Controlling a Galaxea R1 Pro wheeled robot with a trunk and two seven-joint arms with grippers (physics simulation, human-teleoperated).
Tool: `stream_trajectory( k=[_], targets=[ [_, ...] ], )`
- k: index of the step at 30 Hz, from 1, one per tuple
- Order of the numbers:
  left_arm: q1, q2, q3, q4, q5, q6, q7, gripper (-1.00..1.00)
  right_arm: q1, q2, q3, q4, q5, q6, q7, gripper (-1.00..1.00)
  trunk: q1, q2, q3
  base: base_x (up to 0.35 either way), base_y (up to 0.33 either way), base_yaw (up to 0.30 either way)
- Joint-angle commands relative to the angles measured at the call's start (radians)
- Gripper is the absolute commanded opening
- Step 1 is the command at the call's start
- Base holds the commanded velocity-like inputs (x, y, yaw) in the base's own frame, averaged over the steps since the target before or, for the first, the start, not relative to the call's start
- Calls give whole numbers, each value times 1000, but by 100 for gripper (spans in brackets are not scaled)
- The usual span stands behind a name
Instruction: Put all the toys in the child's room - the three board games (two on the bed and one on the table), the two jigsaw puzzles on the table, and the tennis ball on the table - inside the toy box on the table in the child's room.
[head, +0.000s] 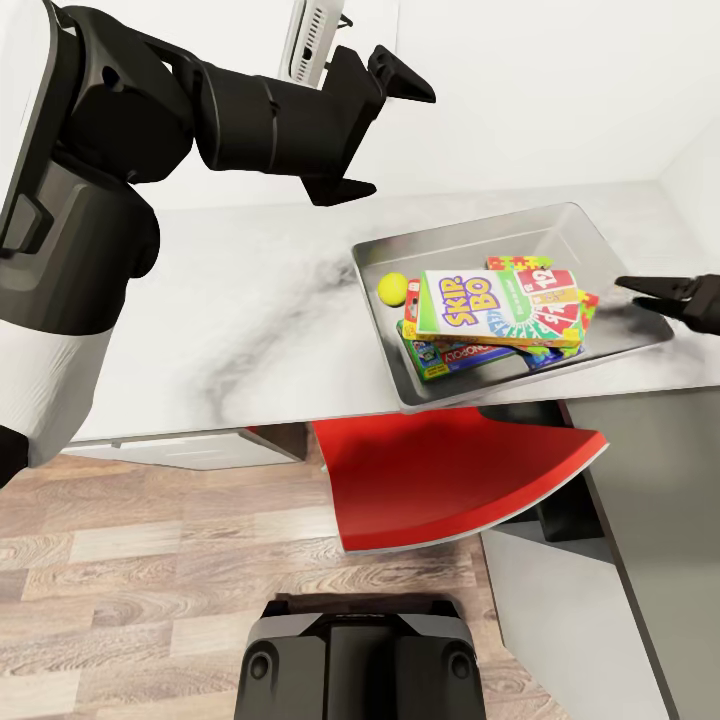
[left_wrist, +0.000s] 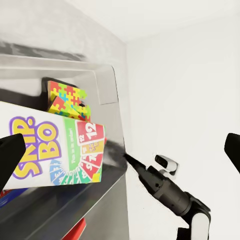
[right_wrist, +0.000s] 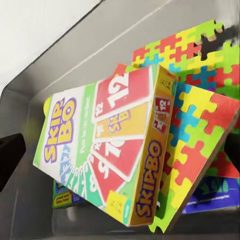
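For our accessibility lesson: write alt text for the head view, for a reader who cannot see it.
A grey toy box on a pale marbled table holds a Skip-Bo game stacked over a Monopoly box and jigsaw sheets, with a tennis ball beside them. The open left gripper hangs above the table; the right gripper is beside the box.

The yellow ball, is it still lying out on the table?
No, the tennis ball lies inside the toy box, beside the Skip-Bo box.

Glossy toy box, marbled table
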Motion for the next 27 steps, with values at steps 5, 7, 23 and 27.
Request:
stream_trajectory(
  k=[5, 7, 23, 27],
  targets=[
    [-1, 0, 0, 0, 3, 3, 4, 100, -2, -10, -46, -8, 7, 5, 13, 100, 1, -2, -1, 0, 0, 0],
    [-1, 0, 0, 0, 3, 2, 4, 100, -2, -11, -50, -9, 6, 5, 14, 100, 1, -2, -1, 0, 0, 0],
    [6, 0, -5, 23, -9, 5, 13, 100, 6, -9, -60, -11, -12, 5, 24, 100, 1, -2, -1, 0, 0, 0],
    [6, 0, -5, 23, -9, 5, 13, 100, 6, -9, -60, -11, -12, 5, 24, 100, 1, -2, -1, 0, 0, 0]
  ],
)
